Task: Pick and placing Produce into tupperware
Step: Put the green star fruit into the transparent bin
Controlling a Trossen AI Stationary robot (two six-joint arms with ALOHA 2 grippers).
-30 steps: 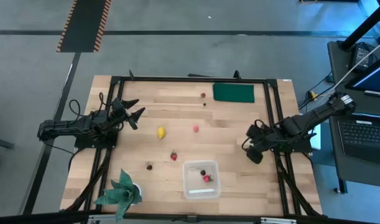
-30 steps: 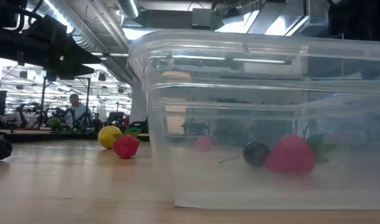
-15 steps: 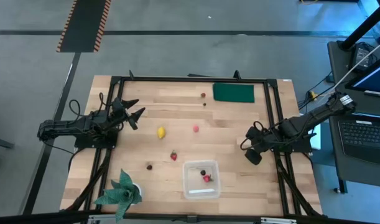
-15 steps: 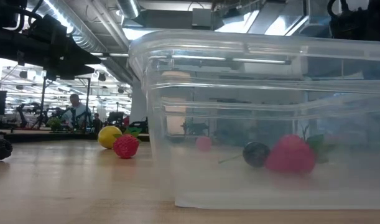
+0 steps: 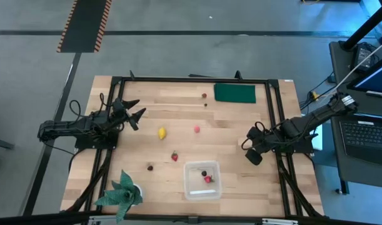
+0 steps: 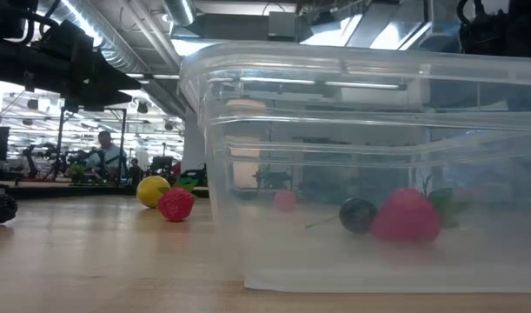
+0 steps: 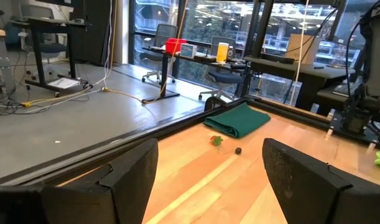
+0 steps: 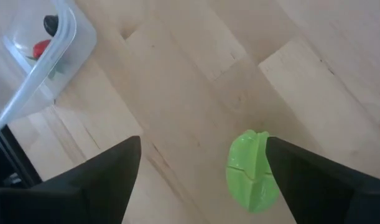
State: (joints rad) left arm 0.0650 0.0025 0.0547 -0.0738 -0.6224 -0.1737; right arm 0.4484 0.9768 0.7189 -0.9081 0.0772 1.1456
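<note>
My right claw point(image 8: 202, 180) hangs spread wide over the light green piece point(image 8: 252, 169).

The green piece lies on the bare table point(image 5: 234, 125) between my two dark fingers point(image 8: 84, 186), nearer one of them, touching neither as far as I can see. The tupperware point(image 5: 202, 180) sits well off near the front edge, a red berry point(image 5: 208, 179) and a dark one point(image 5: 204, 173) inside. The lemon point(image 5: 161, 132), pink berry point(image 5: 196, 129) and another red berry point(image 5: 174, 156) lie loose mid-table. My left claw point(image 5: 135, 111) waits open at the left side.
</note>
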